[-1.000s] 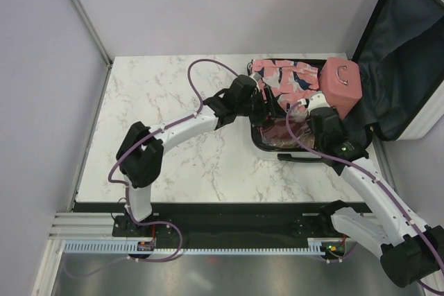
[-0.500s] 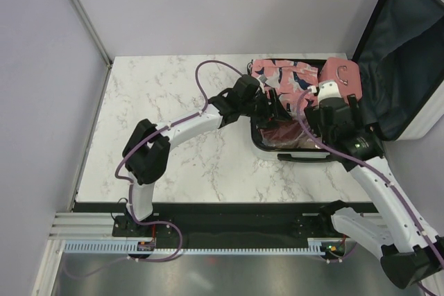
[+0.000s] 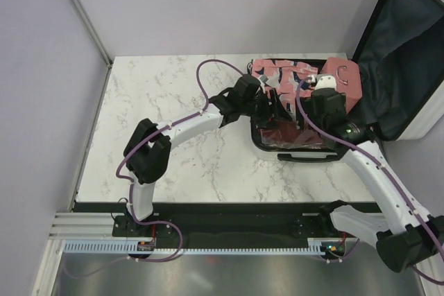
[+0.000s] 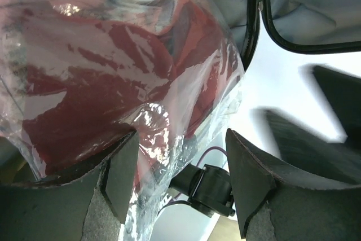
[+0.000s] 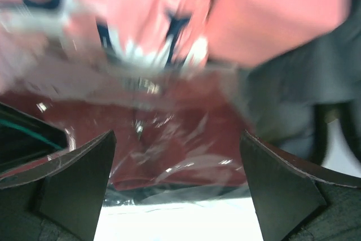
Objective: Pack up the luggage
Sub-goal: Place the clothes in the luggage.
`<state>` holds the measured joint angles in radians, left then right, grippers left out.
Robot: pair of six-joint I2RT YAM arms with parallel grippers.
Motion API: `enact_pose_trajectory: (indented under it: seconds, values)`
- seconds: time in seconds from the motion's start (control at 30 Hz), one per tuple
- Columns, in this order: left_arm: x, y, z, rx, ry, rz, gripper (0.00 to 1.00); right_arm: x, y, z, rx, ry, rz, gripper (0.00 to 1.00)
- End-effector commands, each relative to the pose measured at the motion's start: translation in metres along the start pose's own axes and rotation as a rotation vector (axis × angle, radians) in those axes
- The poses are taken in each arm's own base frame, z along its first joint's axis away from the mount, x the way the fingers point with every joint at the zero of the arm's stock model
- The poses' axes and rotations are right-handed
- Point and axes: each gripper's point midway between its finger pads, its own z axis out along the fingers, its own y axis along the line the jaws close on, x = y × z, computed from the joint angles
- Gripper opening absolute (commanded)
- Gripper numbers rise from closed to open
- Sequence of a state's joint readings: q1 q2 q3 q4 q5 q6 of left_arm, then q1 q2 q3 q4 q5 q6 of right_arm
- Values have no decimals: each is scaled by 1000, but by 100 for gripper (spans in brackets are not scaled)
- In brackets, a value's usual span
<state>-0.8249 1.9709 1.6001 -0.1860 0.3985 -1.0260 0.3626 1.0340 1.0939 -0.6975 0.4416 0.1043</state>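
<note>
plainly, right end effector [image 5: 176,139] wide open, empty

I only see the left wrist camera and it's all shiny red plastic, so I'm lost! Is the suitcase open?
Observer: Yes. The luggage lies open on the table, its lid propped up on the right.
Operator: What else is inside?
Observer: A pink box-shaped case sits in the far right corner, next to a pink patterned bag.
Operator: Where's the other arm?
Observer: The right arm reaches over the red bag, its jaws wide open and empty.
</note>
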Motion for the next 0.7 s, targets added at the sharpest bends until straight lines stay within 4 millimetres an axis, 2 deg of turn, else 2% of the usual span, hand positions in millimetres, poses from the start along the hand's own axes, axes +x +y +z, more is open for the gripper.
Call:
enact_pose_trajectory:
  seconds: [0.0,0.23,0.33,0.5,0.57,0.67]
  values:
    - [-13,-24,-11,54,-38,101,70,32,10,10,-5,107,85,98]
    - [-21,-48,-40,79,-100,139,70,62,5,18,-1,238,164,98]
    - [-17,-45,-43,67,-92,110,70,69,1,15,-9,277,189,98]
    - [-6,-58,-53,85,-83,96,70,73,7,7,-65,328,224,98]
    - [2,-56,-51,84,-51,67,70,77,9,1,-73,361,229,98]
    - [16,-25,-40,17,2,-13,70,96,16,-3,-96,439,242,98]
